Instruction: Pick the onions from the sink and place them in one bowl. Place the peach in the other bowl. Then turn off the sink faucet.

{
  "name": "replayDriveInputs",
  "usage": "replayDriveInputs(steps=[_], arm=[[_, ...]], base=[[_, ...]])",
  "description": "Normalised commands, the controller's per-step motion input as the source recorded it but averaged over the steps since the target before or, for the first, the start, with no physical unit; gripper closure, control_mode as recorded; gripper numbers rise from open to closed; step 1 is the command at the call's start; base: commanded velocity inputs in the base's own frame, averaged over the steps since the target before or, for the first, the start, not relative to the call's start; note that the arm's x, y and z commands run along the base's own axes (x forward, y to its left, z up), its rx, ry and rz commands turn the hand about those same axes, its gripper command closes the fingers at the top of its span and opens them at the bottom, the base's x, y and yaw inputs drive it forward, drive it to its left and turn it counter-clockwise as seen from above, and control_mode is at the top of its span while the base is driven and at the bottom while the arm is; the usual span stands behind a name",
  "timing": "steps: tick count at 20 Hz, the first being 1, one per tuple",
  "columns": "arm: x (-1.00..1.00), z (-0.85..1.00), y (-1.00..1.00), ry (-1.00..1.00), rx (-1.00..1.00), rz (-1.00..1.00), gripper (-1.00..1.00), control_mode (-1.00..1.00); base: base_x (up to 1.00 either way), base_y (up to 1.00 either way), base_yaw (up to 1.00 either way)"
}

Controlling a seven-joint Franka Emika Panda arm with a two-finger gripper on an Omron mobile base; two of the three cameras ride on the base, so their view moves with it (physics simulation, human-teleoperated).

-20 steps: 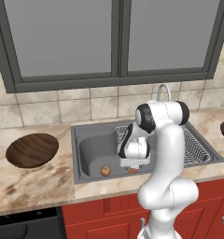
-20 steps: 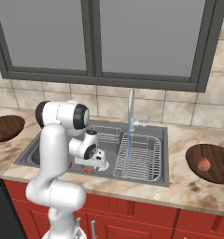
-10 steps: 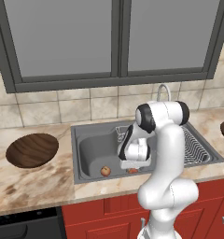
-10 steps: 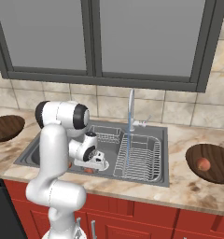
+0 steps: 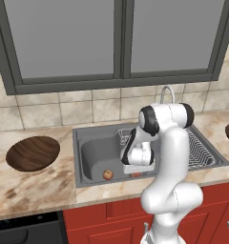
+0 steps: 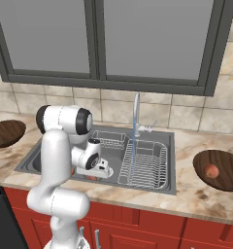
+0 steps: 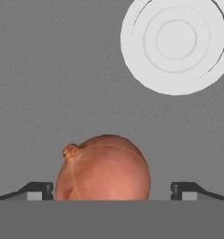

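hand view: I see an onion (image 7: 102, 169) on the sink (image 7: 48, 84) floor between my spread gripper (image 7: 112, 190) tips, drain (image 7: 175, 44) beyond | left base: peach lies left of the hand; wrist hides the onion | right base: another onion sits in the right bowl (image 6: 222, 169), faucet (image 6: 136, 116) running

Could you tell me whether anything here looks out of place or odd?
The sink faucet is running, its stream falling onto the wire rack with nothing under it. Otherwise nothing stands out: the peach is still in the sink.
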Motion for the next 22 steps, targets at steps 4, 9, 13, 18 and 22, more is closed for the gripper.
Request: replayDriveInputs(steps=[4,9,13,18,22], arm=[[-0.01,-0.08,0.0,0.0,0.0,0.0,-1.0,-1.0],[0.0,-0.19,0.0,0.0,0.0,0.0,-1.0,-1.0],[0.0,-0.29,0.0,-0.01,0.0,0.0,-1.0,-1.0],[0.0,-0.29,0.0,-0.01,0.0,0.0,-1.0,-1.0],[0.0,-0.19,0.0,0.0,0.0,0.0,1.0,-1.0]], base=[[0.0,0.0,0.0],[0.0,0.0,0.0],[0.0,0.0,0.0],[0.0,0.0,0.0],[0.0,0.0,0.0]])
